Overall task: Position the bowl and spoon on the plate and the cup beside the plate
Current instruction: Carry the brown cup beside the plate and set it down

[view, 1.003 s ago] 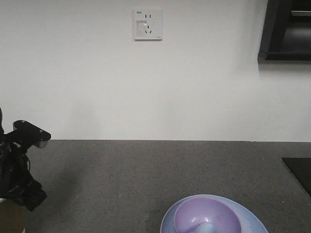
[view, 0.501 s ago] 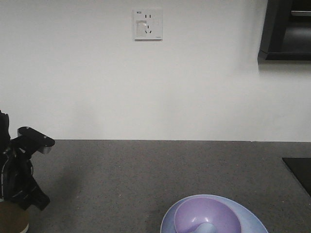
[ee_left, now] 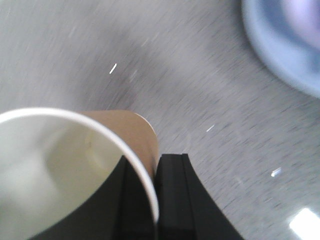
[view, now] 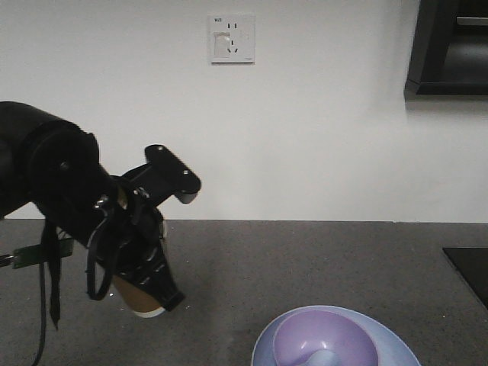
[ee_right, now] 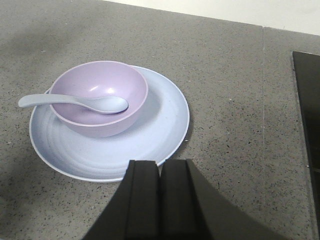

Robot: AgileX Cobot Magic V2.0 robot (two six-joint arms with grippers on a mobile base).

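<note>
The brown paper cup (ee_left: pixel 127 130) with its white inside (ee_left: pixel 50 165) is pinched by its rim in my left gripper (ee_left: pixel 152 167), one finger inside and one outside. In the front view that gripper (view: pixel 145 282) holds the cup (view: pixel 139 299) over the counter, left of the pale blue plate (view: pixel 389 343). The lavender bowl (ee_right: pixel 100 90) stands on the plate (ee_right: pixel 155 135), and the pale spoon (ee_right: pixel 75 101) lies in the bowl with its handle over the left rim. My right gripper (ee_right: pixel 160 167) hovers shut and empty at the plate's near edge.
The dark speckled counter (view: pixel 305 259) runs back to a white wall with a socket (view: pixel 232 38). A black cooktop (ee_right: pixel 307 100) lies at the right, past a seam in the counter. A dark cabinet (view: pixel 450 46) hangs at the upper right.
My left arm has swung from the far left edge up and rightward with the cup in its grip, nearer the plate. Plate, bowl and spoon have not moved.
</note>
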